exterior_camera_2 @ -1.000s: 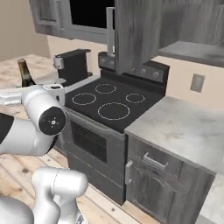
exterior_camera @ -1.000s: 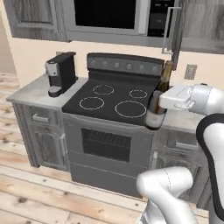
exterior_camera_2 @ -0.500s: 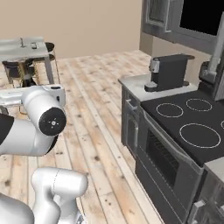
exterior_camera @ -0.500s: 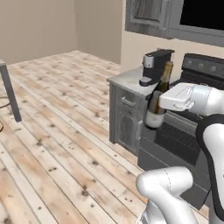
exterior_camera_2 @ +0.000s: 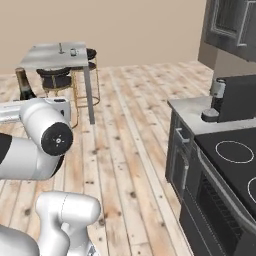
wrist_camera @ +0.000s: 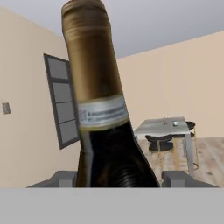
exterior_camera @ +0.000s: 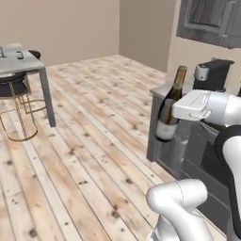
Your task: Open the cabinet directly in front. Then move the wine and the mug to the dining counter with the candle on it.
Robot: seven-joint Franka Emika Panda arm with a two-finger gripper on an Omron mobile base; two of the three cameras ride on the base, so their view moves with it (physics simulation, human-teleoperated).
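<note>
My gripper [wrist_camera: 118, 178] is shut on the wine [wrist_camera: 105, 109], a dark bottle with a gold-capped neck and a pale label, held upright. In the left base view the wine [exterior_camera: 168, 108] hangs in the gripper [exterior_camera: 173, 111] above the floor, beside the worktop's end. From the right base its neck [exterior_camera_2: 23, 82] shows above my gripper. The dining counter [exterior_camera_2: 50, 54], a marble slab on thin grey legs, stands across the wooden floor, also seen as the dining counter [exterior_camera: 21, 63] and dining counter [wrist_camera: 164, 127]. The candle [exterior_camera_2: 61, 48] stands on it. The mug is out of view.
A dark stool with gold legs [exterior_camera: 14, 92] sits under the dining counter. A coffee machine [exterior_camera_2: 232, 97] stands on the marble worktop [exterior_camera_2: 195, 117] beside the stove [exterior_camera_2: 230, 165]. Dark grey wall cabinets [exterior_camera: 209, 21] hang above. A small jar [exterior_camera_2: 73, 51] is by the candle.
The whole view has swung left, from the stove and worktop toward the open floor and dining counter: the base is moving. The wine stays held in the gripper.
</note>
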